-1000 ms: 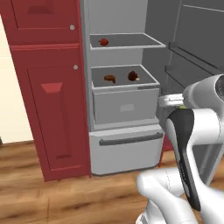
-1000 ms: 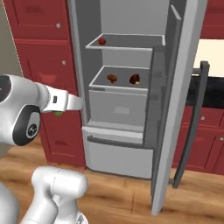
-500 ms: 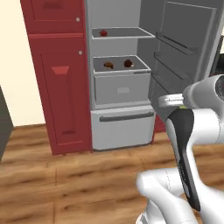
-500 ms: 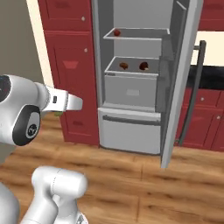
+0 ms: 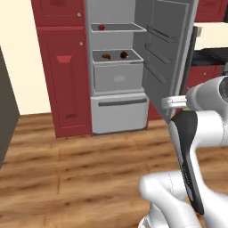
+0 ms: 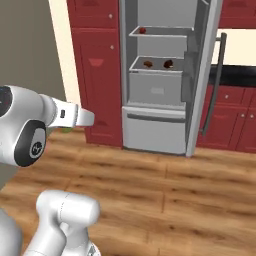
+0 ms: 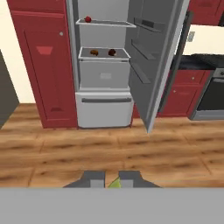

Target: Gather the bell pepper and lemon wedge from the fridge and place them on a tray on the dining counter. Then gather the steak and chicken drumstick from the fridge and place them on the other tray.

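The gripper (image 7: 114, 180) clenches a yellow-green lemon wedge (image 7: 115, 184) (bottom centre, hand view); two meats (image 7: 103, 52) wait in the fridge (image 7: 105, 74) upper left; delivery still remains.

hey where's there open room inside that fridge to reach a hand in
Top shelf: bare to the right of the small red item at its left end. On the shelf below, two dark items sit at mid-back, leaving free strips along both side walls. Door racks look bare.

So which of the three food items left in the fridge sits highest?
The small red item alone on the upper shelf; the two brownish ones sit together on the shelf below.
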